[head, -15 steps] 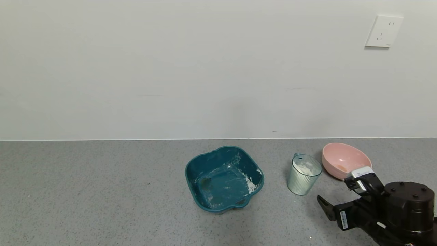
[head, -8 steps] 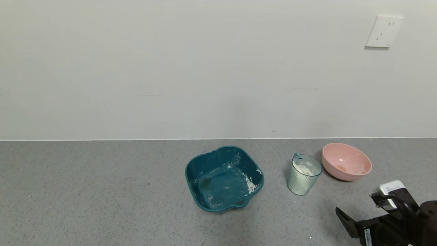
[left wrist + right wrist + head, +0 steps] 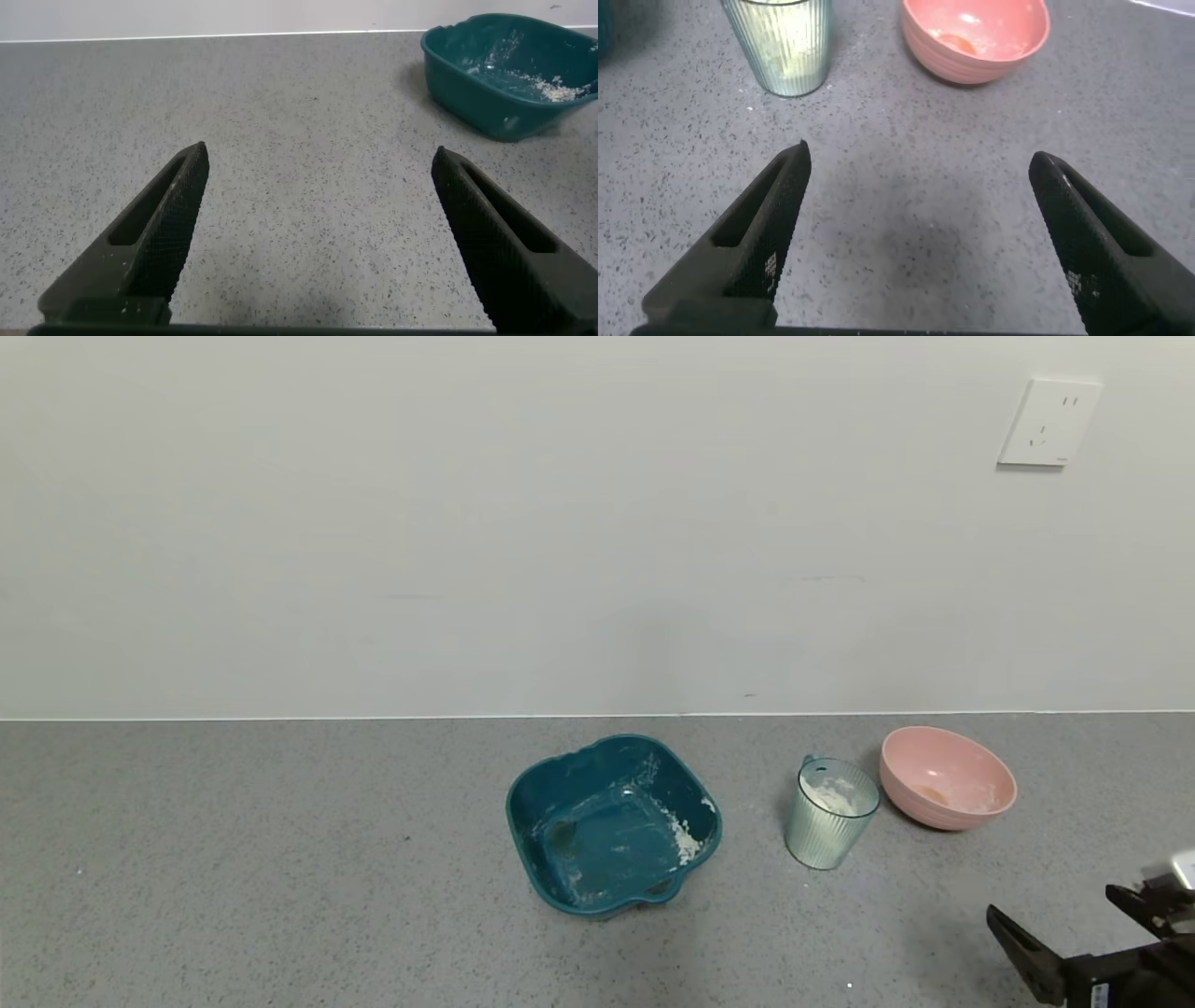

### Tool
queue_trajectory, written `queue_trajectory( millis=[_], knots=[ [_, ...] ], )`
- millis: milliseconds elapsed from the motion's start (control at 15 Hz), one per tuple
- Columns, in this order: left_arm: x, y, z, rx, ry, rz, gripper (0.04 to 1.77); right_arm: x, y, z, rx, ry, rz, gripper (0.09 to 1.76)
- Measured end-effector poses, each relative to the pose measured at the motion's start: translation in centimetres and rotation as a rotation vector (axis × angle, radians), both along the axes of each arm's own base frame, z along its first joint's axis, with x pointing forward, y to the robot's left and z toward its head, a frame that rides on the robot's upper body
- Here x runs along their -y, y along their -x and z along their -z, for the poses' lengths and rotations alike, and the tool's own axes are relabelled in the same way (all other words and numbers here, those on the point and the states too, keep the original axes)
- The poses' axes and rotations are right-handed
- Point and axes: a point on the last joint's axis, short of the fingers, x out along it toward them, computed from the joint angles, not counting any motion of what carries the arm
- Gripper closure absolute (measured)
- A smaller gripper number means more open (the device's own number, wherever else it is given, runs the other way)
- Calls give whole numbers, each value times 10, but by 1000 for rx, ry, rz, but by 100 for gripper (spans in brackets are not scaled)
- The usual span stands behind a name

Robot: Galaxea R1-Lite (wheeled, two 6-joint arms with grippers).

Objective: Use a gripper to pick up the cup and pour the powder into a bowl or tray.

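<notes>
Right gripper (image 3: 1088,933), fingers spread wide and empty, sits near the counter's front corner. Cup (image 3: 830,813) of powder (image 3: 836,794) stands upright just beside the pink bowl (image 3: 948,777); a clumsy approach could tip it.

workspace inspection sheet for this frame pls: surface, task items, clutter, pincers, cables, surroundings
Surface: grey speckled counter; a few white specks near the front.
Cup: upright, between tray and bowl, white powder inside; not held.
Bowl: pink, upright, beside the cup; faint residue inside.
Clutter: teal tray, powder smeared on its floor and walls.
Right pincer: open, empty, well above the counter, short of cup and bowl.
Left pincer: open, empty, above bare counter, tray ahead of it.
Cables: nothing seen.
Surroundings: plain white wall, wall socket upper right.
</notes>
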Motion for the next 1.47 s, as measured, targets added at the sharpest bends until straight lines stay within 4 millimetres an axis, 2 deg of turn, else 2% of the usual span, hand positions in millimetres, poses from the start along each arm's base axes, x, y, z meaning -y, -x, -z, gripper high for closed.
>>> queue_trajectory(
  millis=[400,800,1267,1467],
  knots=[
    [0,0,0,0,0,0,9,26,48,-15,77,-28,-42,15],
    [0,0,0,0,0,0,9,36,91,-20,278,-45,9,15],
    [0,0,0,0,0,0,9,40,126,-10,432,-45,95,15],
    [0,0,0,0,0,0,9,39,133,-13,526,-120,108,15]
  ],
)
